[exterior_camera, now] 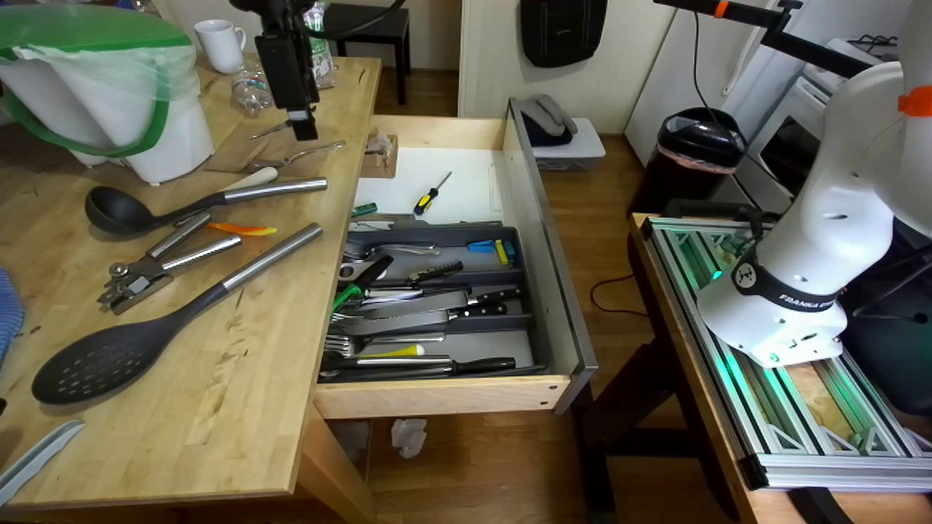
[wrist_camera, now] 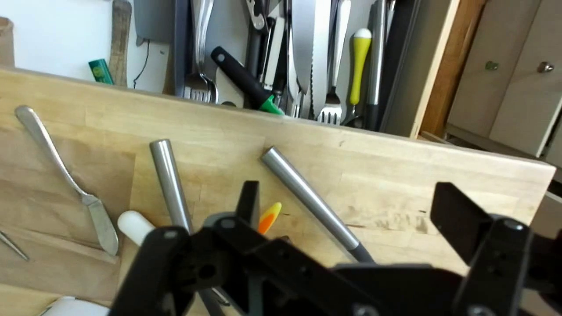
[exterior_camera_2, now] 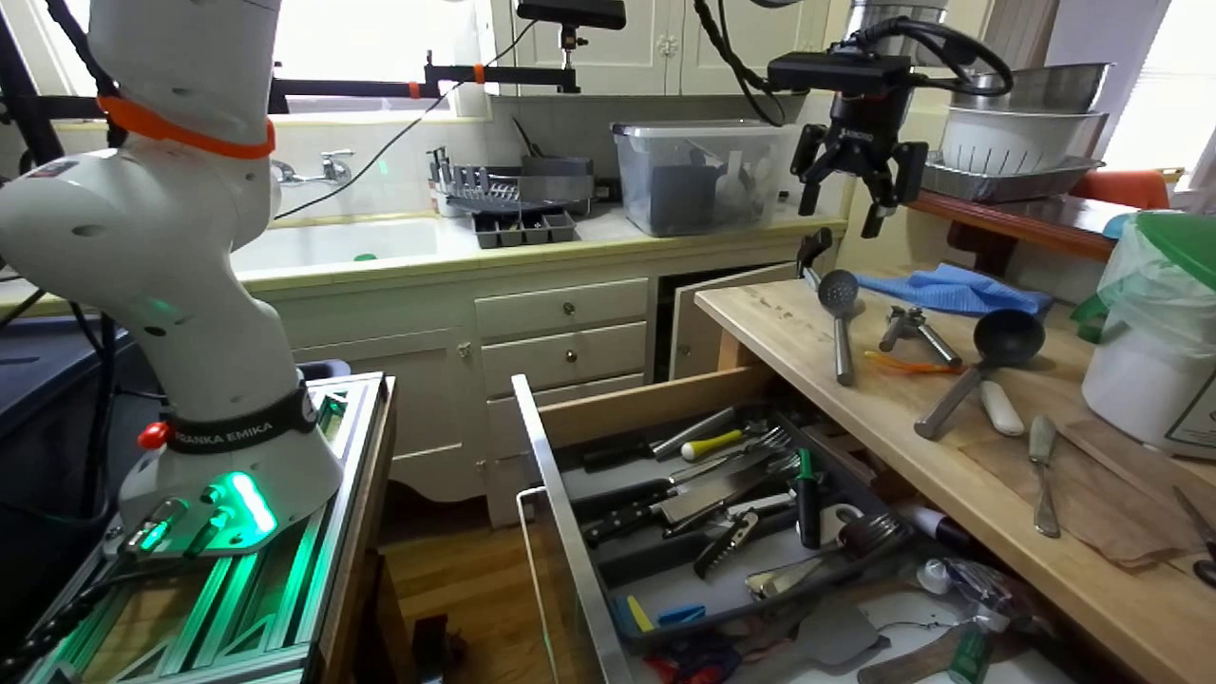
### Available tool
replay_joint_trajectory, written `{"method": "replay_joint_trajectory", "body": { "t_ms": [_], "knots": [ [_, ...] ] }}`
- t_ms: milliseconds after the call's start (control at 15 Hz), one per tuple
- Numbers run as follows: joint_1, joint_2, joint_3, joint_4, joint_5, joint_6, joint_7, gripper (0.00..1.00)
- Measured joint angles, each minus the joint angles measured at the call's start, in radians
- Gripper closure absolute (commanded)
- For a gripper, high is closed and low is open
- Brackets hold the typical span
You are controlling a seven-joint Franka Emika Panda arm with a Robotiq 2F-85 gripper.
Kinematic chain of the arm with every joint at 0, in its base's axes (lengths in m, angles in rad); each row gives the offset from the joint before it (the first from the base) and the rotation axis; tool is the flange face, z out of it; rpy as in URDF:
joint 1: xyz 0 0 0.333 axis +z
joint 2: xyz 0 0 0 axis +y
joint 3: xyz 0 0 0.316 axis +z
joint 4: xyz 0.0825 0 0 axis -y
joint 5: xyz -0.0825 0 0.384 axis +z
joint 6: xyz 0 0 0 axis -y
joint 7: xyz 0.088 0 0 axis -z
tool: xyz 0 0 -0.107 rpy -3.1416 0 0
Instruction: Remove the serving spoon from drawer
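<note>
The round-bowled dark spoon, the closest match to the serving spoon, lies on the wooden table in both exterior views; its grey handle shows in the wrist view. The larger black slotted spoon lies beside it, also in an exterior view. The drawer is pulled open, also in an exterior view, its dark tray crowded with utensils. My gripper hangs above the table, open and empty. In the wrist view the slotted spoon's handle shows between the jaws.
A can opener and an orange-yellow piece lie between the spoons. A white bin with a green lid and a mug stand at the table's far end. Knives and a screwdriver lie in the drawer.
</note>
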Motion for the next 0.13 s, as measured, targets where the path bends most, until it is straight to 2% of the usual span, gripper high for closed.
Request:
{"method": "replay_joint_trajectory", "body": {
  "t_ms": [133],
  "knots": [
    [0.000,-0.029,-0.002,-0.034,0.005,-0.004,0.001,0.00]
  ]
}}
